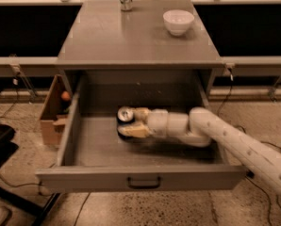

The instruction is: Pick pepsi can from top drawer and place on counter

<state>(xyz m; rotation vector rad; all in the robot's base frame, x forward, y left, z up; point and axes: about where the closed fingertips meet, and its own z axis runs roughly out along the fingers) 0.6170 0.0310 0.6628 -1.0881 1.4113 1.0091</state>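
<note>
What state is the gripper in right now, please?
Gripper: inside the drawer, right at the can; it is partly open and closing, not yet gripping the can.

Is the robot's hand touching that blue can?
Cannot tell: camera view shows the gripper overlapping the pepsi can in the top drawer, contact or gap unclear.
</note>
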